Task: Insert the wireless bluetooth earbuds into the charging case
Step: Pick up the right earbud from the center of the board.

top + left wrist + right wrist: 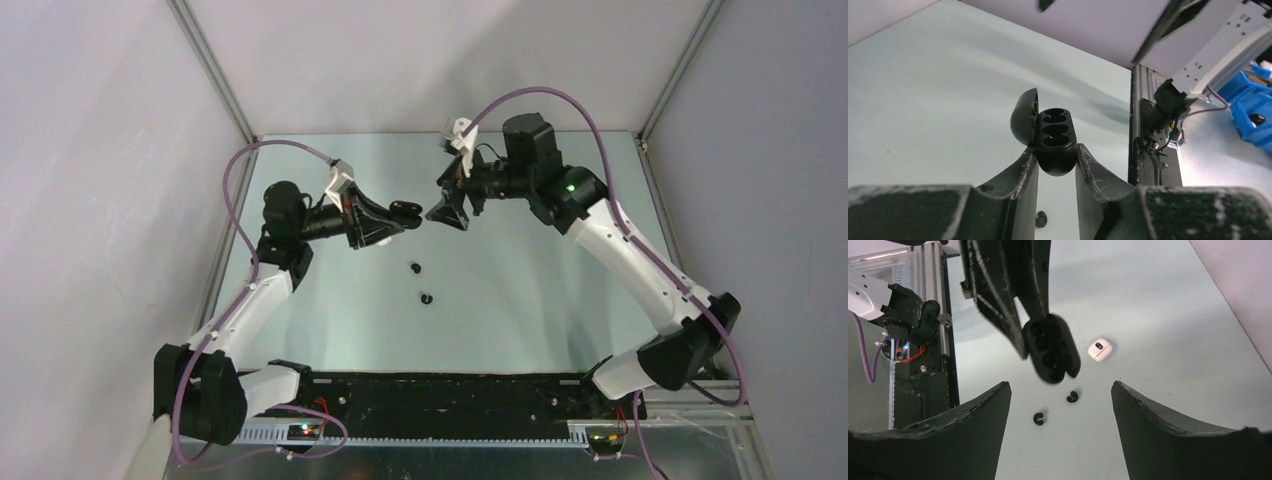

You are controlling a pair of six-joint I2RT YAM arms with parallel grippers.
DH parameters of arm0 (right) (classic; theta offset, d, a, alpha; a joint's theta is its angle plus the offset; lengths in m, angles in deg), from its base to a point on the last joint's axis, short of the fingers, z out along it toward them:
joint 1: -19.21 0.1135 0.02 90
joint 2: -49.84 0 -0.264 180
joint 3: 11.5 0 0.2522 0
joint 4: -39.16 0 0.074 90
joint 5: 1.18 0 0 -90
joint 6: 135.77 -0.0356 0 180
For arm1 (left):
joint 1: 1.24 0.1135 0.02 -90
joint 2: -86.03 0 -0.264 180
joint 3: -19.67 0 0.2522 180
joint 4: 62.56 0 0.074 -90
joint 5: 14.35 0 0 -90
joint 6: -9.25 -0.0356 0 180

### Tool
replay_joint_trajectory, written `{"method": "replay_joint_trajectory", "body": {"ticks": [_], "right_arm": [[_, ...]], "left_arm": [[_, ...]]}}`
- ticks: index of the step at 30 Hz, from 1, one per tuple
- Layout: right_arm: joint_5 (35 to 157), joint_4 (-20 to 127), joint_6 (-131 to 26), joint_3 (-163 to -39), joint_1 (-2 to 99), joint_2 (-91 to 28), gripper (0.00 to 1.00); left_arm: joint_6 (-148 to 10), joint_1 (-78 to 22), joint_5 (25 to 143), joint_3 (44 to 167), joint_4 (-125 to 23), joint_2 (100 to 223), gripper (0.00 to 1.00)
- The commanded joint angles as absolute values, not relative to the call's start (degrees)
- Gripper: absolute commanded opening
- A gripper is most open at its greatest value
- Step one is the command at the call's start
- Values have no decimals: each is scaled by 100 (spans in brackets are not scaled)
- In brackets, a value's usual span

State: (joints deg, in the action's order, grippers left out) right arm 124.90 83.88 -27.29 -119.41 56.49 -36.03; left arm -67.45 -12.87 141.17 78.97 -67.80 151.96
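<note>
Left claw (1057, 155): pinching charging case (1058, 132), lid open, sockets turned toward right arm for loading.
Right claw (1060, 387): spread, empty, over black earbuds (1073, 397) on counter (520, 300); pickup likely next.

Pale green table (520, 300) at centre, white walls (100, 150) nine to three o'clock, metal corner posts (215, 70) eleven and one o'clock, blue bins (1248, 132) three o'clock in left wrist view.

Pale green surface (520, 300) recorded as matte and plain. Three loose items are seen lying directly on it. White rounded item (1099, 349), with a dark mark on top, is taken as reference. First black earbud (1072, 396) is noted near it, toward the arm-base side. Second black earbud (1038, 418) is noted farther out on that same side, apart from the first.
</note>
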Motion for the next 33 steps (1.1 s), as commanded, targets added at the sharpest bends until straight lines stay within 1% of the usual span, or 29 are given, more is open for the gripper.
{"method": "replay_joint_trajectory", "body": {"ticks": [1, 4, 5, 6, 7, 8, 10, 13, 18, 21, 25, 29, 33], "right_arm": [[12194, 8293, -2474, -11369, 5530, -3000, 77], [11709, 8055, -2433, -10671, 5592, -2804, 73], [11511, 8002, -2404, -10571, 5616, -2777, 68], [11458, 8009, -2383, -10373, 5675, -2782, 65], [11455, 8048, -2292, -10269, 5709, -2807, 61], [11500, 8076, -2217, -10069, 5773, -2827, 59], [11637, 8164, -1693, -9758, 5898, -2901, 50], [11710, 8046, -1142, -9425, 6104, -3000, 43], [11620, 7381, -348, -8870, 6560, -3328, 29], [11500, 6941, -318, -8582, 6917, -3594, 25], [11371, 6500, -245, -8348, 7149, -4091, 22], [11248, 6141, 53, -8242, 7277, -4533, 24], [11041, 5894, 219, -8238, 7386, -4732, 27]], "left_arm": [[-5405, -1096, 13732, 7627, -8325, 15265, 0], [-4957, -892, 13499, 7495, -8676, 15265, 0], [-4903, -850, 13441, 7467, -8806, 15256, 0], [-4802, -760, 13354, 7413, -8926, 15234, 0], [-4760, -727, 13307, 7386, -8973, 15228, 0], [-4698, -661, 13237, 7353, -9045, 15212, 0], [-4616, -590, 13156, 7296, -9109, 15127, 0], [-4624, -550, 13037, 7208, -9131, 14979, 0], [-4649, -405, 12803, 7129, -9125, 14826, 0], [-4666, -250, 12691, 7084, -9125, 14686, 0], [-4651, -144, 12553, 7022, -9117, 14454, 0], [-4614, 96, 12382, 6895, -9109, 14193, 0], [-4545, 185, 12282, 6724, -9108, 13936, 0]]}}
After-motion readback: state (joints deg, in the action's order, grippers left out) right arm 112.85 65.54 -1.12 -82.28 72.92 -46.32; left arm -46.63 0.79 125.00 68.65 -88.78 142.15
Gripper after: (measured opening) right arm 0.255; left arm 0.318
